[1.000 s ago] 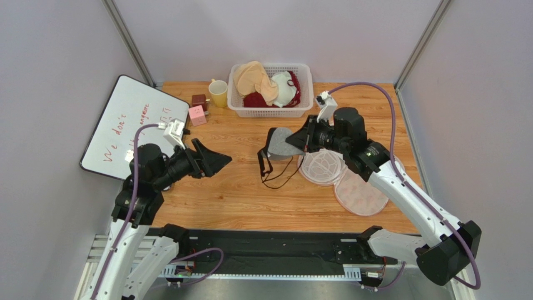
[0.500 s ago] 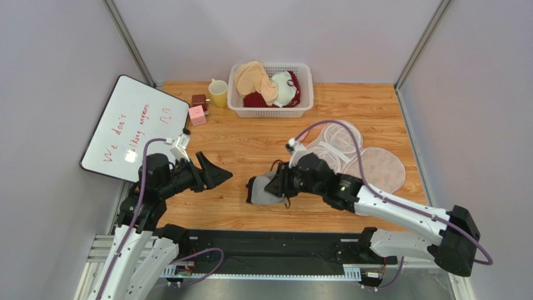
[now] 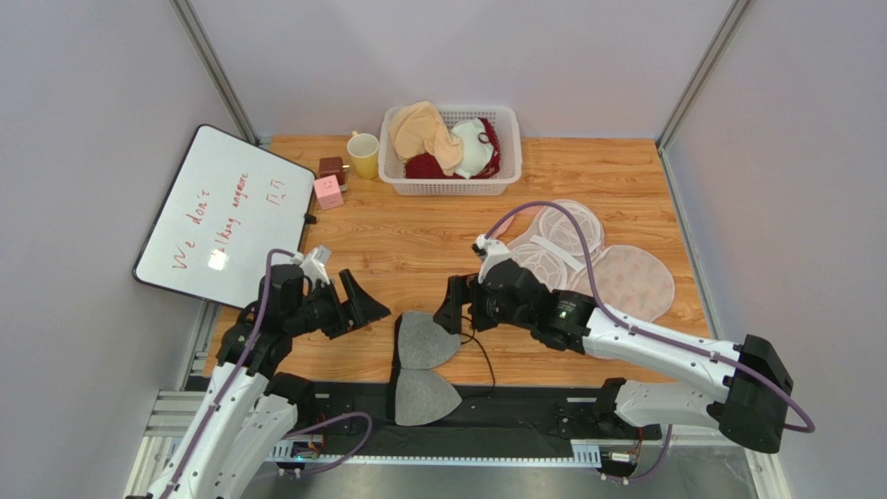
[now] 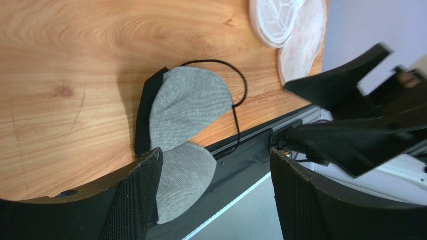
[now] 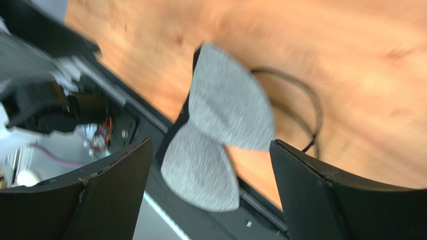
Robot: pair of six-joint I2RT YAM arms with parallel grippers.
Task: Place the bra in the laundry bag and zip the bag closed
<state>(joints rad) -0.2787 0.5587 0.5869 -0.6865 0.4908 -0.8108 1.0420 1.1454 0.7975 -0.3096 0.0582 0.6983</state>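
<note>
The left jaws stand spread and empty at 10 o'clock of the bra [image 3: 425, 340], just beside it. The right jaws are likewise spread, gripping nothing, at 1 o'clock of the bra and near its black strap [image 5: 318, 111]. The bra lies grey side up at 6 o'clock on the worktop [image 3: 396, 224]. One cup rests on the wood and the other overhangs the near edge above the black rail [image 3: 521, 416]. The laundry bag [image 3: 625, 279] lies opened flat at 2 o'clock of the bra, well apart from it.

We judge the bra light and soft. The padded cups spring back to shape, while the straps are limp and can snag. We recommend taking hold at the narrow bridge between the cups, or along the black band [image 4: 144, 116], where the material looks thin enough to pinch firmly. A pinch on a smooth cup dome may slip.
</note>
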